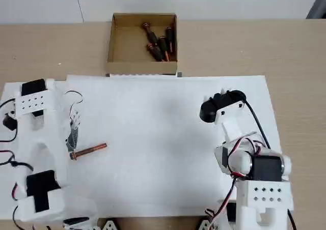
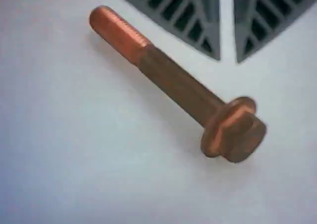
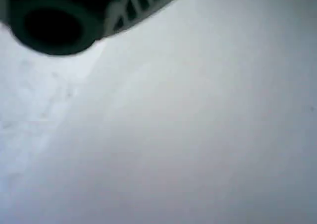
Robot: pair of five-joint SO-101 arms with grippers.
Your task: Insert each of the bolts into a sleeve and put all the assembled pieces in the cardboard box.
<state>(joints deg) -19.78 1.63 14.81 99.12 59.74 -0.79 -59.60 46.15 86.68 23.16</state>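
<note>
The copper-coloured bolt (image 2: pixel 178 85) is lying flat on the white sheet (image 1: pixel 168 153), just beside the tips of your left gripper (image 2: pixel 228 59). Its jaws are standing slightly apart and gripping nothing. Your right gripper (image 1: pixel 210 113) is waiting well apart over the sheet, and its jaws appear to be clamping a black sleeve (image 3: pixel 54 46).

You are dealing with a round shank, so if one jaw touches it first the bolt is likely to roll or skid on the smooth sheet. The gap between the left jaws looks narrow, so you are risking a push instead of a pinch unless you widen it. If you pinch near the flanged head, the bolt may tilt in the jaws, and a tilted tip may catch the sleeve's rim instead of entering the bore.

The bolt is showing fine thread at its tip, a plain darker shank and a hexagonal flanged head, all hard metal with a dull sheen. The sleeve is showing as a matt black tube with a thick wall. The jaws are ribbed grey plastic. Several assembled pieces (image 1: pixel 159 39) are already lying in the cardboard box (image 1: pixel 116 41) on the wooden counter (image 1: pixel 51 47).
</note>
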